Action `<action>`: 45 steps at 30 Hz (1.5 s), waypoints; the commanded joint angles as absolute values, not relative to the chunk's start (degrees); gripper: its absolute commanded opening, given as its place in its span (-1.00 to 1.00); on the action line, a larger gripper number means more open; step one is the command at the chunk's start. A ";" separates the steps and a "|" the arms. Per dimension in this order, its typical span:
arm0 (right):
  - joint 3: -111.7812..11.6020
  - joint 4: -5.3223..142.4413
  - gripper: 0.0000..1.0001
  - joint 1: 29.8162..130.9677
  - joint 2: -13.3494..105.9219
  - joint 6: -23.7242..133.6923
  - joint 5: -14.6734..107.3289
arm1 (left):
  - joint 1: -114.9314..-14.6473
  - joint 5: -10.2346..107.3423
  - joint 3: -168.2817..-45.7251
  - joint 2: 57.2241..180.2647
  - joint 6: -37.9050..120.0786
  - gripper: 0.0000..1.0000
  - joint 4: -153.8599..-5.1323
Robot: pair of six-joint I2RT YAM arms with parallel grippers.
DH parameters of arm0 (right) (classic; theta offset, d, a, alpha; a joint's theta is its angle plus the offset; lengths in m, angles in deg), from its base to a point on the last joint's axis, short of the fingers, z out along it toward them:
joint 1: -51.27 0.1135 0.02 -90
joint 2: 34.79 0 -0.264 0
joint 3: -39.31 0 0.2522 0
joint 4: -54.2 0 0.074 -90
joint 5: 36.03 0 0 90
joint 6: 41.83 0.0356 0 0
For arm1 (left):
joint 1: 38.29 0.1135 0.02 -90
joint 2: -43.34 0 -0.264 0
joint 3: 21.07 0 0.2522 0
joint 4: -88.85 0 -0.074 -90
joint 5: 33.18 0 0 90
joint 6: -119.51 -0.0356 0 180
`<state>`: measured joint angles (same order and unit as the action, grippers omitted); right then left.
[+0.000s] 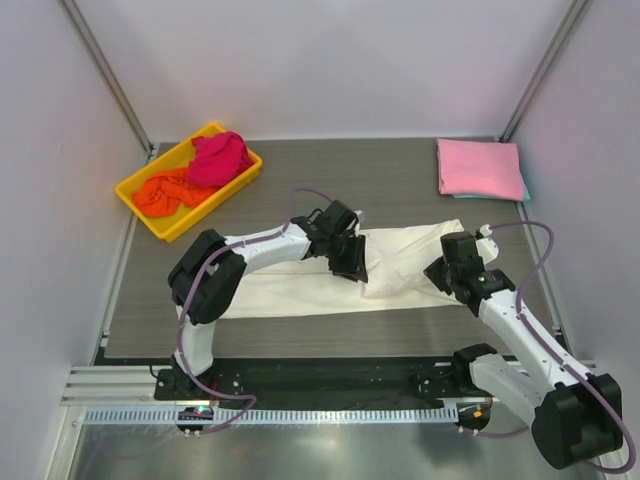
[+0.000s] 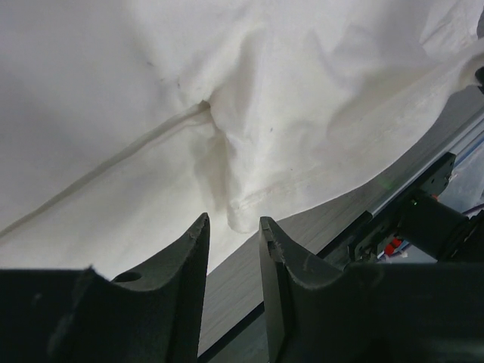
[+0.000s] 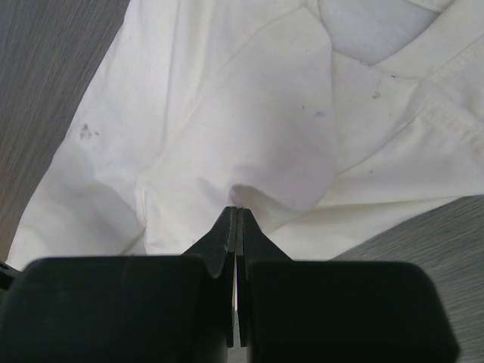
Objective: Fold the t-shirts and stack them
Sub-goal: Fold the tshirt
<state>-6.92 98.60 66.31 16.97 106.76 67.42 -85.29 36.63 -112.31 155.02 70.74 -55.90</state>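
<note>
left claw (image 2: 234,227) is spread with nothing in it, the cream-white t-shirt (image 2: 249,113) lying on the desk (image 2: 318,224) just ahead of its tips. right claw (image 3: 237,213) is pressed together, pinching a bunched bit of that shirt, probably to drag the fold over.

table (image 1: 380,185): grey wood-grain | yellow tray (image 1: 212,203): its far-left corner | metal rail (image 1: 330,415): near edge
</note>
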 commanded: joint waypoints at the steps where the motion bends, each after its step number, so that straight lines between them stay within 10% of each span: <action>1: -10.05 94.68 -0.97 66.03 19.60 105.57 69.88 | -86.89 35.28 -111.39 153.73 68.71 -0.32 -58.32; 45: -14.70 83.87 -0.98 56.36 33.84 101.52 60.47 | -94.36 50.56 -112.53 152.86 64.05 -0.23 -62.10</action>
<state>-11.49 86.88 56.70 33.43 101.01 60.82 -93.99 44.52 -110.99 156.68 67.42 -60.07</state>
